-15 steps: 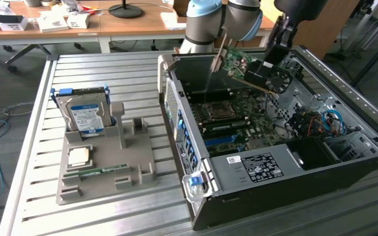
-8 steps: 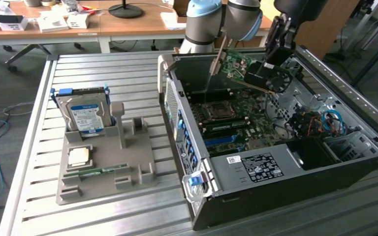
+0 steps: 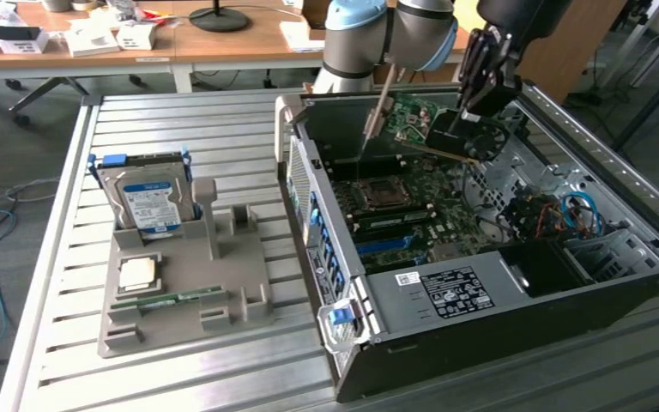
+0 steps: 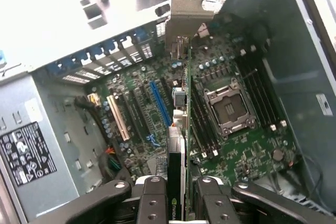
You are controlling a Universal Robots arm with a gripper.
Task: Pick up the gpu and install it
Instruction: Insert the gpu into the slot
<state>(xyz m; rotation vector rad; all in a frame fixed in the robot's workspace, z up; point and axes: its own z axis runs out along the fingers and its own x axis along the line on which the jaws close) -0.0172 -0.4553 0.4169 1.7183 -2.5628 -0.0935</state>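
Silvery bracket at its far end, the gpu hangs tilted in the air above the motherboard inside the open computer case, not yet seated in a slot. The pincer is clamped on its edge. Well apart on the worktop, a hard drive stands in a grey holder.

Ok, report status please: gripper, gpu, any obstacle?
Gripper shut on thin dark gpu card with silvery metal bracket. Card hangs above green motherboard of open computer case, not yet seated. Nothing in the way seen.
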